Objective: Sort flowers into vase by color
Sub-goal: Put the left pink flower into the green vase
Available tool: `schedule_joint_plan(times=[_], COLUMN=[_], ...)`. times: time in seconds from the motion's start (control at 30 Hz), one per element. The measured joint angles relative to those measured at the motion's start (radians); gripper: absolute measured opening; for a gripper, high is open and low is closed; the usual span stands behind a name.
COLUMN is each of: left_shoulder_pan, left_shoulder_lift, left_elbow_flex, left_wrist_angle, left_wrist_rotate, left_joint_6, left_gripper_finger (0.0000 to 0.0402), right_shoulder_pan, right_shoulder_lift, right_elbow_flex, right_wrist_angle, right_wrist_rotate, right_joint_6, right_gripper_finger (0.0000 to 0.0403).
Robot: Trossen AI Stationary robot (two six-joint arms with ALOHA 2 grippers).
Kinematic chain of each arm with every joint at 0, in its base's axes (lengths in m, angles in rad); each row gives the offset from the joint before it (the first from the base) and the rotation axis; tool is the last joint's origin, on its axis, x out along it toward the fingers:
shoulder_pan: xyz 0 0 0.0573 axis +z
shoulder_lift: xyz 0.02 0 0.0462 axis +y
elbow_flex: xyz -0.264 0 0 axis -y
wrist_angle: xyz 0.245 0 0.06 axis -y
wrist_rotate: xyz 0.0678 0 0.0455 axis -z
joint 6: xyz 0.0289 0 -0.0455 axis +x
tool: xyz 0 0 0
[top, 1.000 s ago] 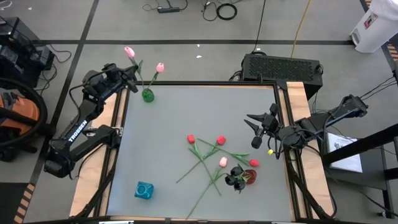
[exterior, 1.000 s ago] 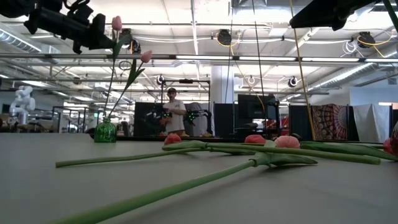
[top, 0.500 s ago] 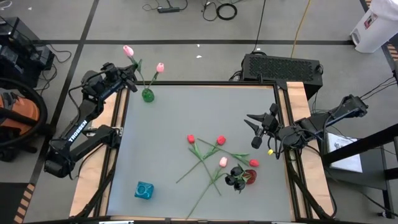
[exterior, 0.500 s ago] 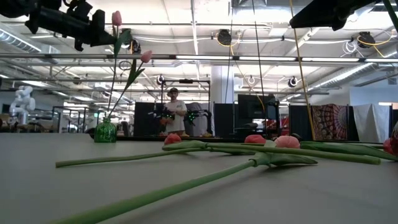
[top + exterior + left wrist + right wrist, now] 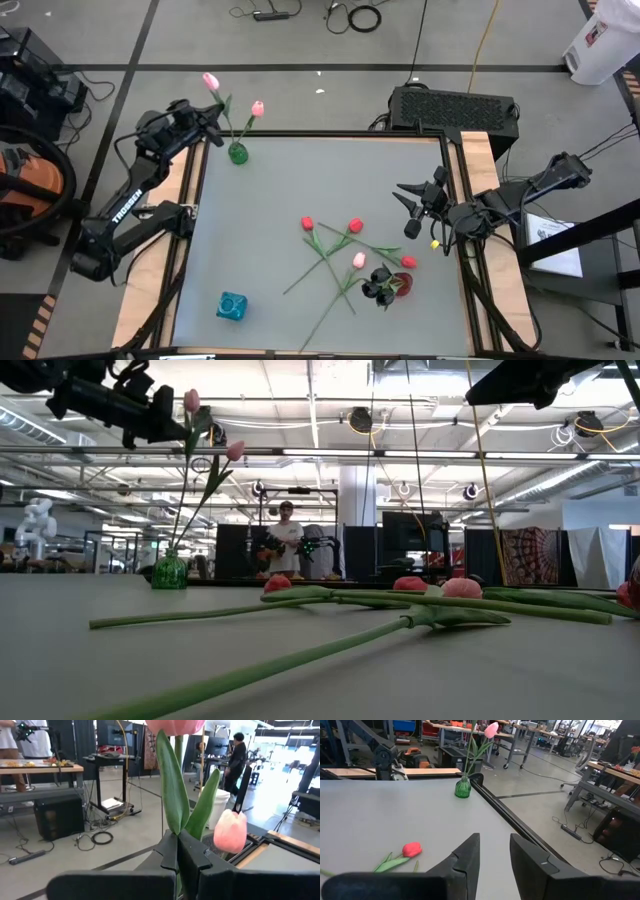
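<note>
At the table's far left corner my left gripper (image 5: pixel 207 123) is shut on a pink tulip (image 5: pixel 210 82), whose stem runs down into a small green vase (image 5: pixel 238 153). A second pink tulip (image 5: pixel 257 108) stands in that vase. Several tulips lie crossed on the table's near right: red heads (image 5: pixel 307 223) (image 5: pixel 355 226), a pink head (image 5: pixel 359 260) and black heads (image 5: pixel 380 285). My right gripper (image 5: pixel 410 205) hangs open over the table's right side with nothing between its fingers (image 5: pixel 492 852). My left gripper pinches the pink tulip's upper stem where the leaves begin (image 5: pixel 175 831) between its two fingers (image 5: pixel 195 857). The fingers lie level, coming from the table's left side, across the stem. The tulip stands nearly upright, head (image 5: pixel 190 400) above the fingers, lower stem reaching the green vase (image 5: pixel 169 572).
A teal vase (image 5: pixel 232 306) stands near the table's near left corner. Something red (image 5: pixel 404 284) sits beside the black heads. A black box (image 5: pixel 455 108) lies beyond the far right corner. The table's far middle and the left (image 5: pixel 260 230) between the two vases are bare.
My left gripper has nudged the held pink tulip a little up and back down; its head now stands about where it was a second ago. The right arm has kept still.
</note>
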Motion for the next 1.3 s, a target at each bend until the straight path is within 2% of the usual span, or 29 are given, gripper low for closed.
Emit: schedule_joint_plan(times=[0.63,1.13,1.3], left_shoulder_pan=[0.0,0.0,0.0], left_shoulder_lift=[0.025,0.097,0.097], left_elbow_flex=[0.0,0.0,0.0], left_wrist_angle=[0.001,-0.015,-0.038], left_wrist_rotate=[-0.003,-0.003,-0.003], left_joint_6=[0.026,0.018,0.018], left_gripper_finger=[0.0002,0.0002,0.0029], right_shoulder_pan=[0.0,0.0,0.0], right_shoulder_lift=[0.0,0.0,0.0], right_elbow_flex=[0.0,0.0,0.0], right_wrist_angle=[0.0,0.0,0.0], right_wrist_rotate=[0.0,0.0,0.0], right_joint_6=[0.0,0.0,0.0], right_gripper_finger=[0.0098,0.0098,0.0098])
